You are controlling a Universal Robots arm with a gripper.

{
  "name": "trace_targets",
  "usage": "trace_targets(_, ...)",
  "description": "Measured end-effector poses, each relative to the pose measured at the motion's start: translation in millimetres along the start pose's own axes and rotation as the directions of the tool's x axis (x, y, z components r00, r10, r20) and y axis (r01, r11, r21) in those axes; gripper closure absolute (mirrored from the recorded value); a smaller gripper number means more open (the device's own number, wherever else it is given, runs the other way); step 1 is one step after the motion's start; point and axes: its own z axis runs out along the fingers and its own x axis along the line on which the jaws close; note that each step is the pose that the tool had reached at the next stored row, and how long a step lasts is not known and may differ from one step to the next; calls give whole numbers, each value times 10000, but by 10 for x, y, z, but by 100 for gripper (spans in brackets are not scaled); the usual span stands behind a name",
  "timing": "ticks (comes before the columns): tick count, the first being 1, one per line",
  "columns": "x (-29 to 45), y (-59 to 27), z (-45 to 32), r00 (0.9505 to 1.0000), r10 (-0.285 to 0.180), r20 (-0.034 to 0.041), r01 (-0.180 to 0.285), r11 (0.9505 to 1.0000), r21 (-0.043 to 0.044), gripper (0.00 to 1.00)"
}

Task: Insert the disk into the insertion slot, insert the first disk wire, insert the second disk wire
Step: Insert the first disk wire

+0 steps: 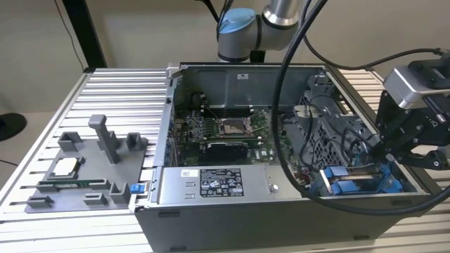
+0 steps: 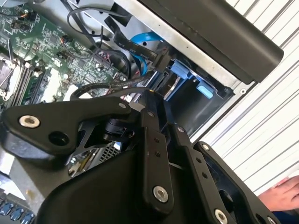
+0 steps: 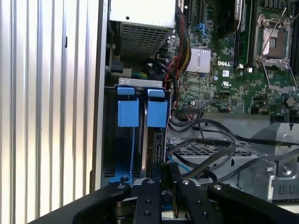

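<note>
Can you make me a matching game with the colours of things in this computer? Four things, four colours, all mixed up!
Things:
1. motherboard
2. latch tabs
3. gripper
4. power-supply box

Colours:
A. bright blue
B. black
C. green
D. grey with a white label

Right pairs: 1-C, 2-A, 3-B, 4-D.

Disk (image 3: 155, 140) on edge, seated in the slot (image 3: 140, 82), thin dark side outward, bright blue tab (image 3: 157, 109) at one end. Slot a grey metal bay with blue rails, in the front corner of the open computer case (image 1: 281, 221), toward the exterior view's right. Second blue-railed space alongside, dark inside.
</note>
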Motion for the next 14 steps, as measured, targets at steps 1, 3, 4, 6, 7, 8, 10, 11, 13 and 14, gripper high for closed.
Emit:
trace_targets(1, 3, -17, 12, 10000, 5, 2, -5, 10000, -8, 100)
trace_targets(3, 7, -35, 38, 10000, 25, 2, -25, 10000, -19, 100)
trace_targets(4, 9, -36, 50, 10000, 39, 3, -39, 10000, -19, 100)
trace_targets(6, 11, -39, 71, 10000, 51, 1, -51, 10000, -18, 100)
trace_targets(7, 10, -40, 81, 10000, 53, 1, -53, 10000, -17, 100)
trace_targets(8, 7, -40, 90, 10000, 55, 2, -55, 10000, -16, 100)
trace_targets(10, -9, -41, 104, 10000, 59, 4, -59, 10000, -15, 100)
trace_targets(11, -20, -41, 109, 10000, 61, 4, -61, 10000, -15, 100)
trace_targets(13, -32, -42, 118, 10000, 74, 4, -74, 10000, -13, 100)
trace_targets(14, -32, -43, 123, 10000, 90, 5, -90, 10000, -10, 100)
